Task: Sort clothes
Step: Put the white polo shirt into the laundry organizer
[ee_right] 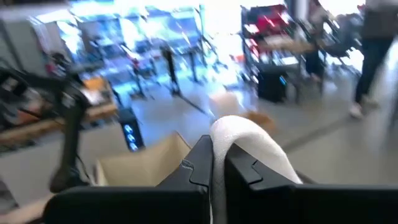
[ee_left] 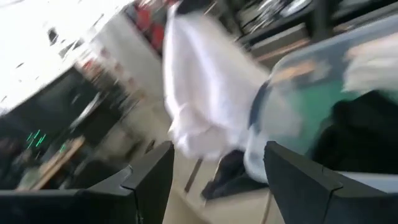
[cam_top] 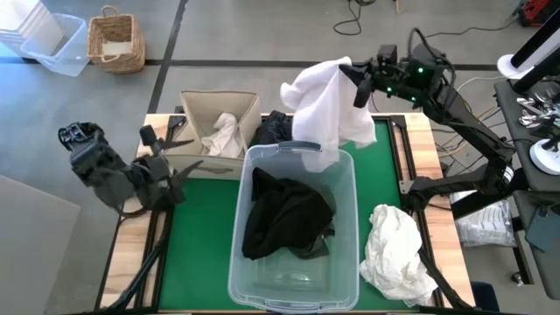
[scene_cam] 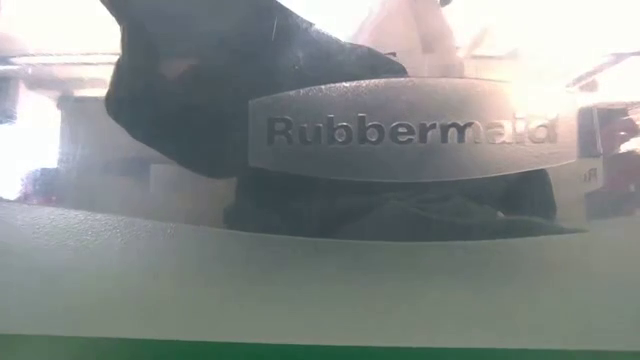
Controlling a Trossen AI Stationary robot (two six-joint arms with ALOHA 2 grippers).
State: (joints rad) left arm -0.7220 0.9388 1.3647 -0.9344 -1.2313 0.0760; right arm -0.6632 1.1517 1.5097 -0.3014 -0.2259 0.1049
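A large white cloth garment (cam_top: 322, 109) is held aloft at the upper centre of the high view, pinched between the closed fingers of the right gripper (cam_top: 360, 86) — in the right wrist view the white fabric (ee_right: 249, 149) is seen clamped between the two dark fingers. The garment hangs over the far rim of the clear plastic tub (cam_top: 346, 262), in which a black garment (cam_top: 284, 214) is heaped. A crumpled cream garment (cam_top: 398, 254) lies on the green mat (cam_top: 197, 236) at lower right. Another pale garment (cam_top: 223, 136) sits in the beige fabric box (cam_top: 197, 109) at upper left. The left gripper (cam_top: 166, 171) is moving at left, its fingers spread apart — nothing held.
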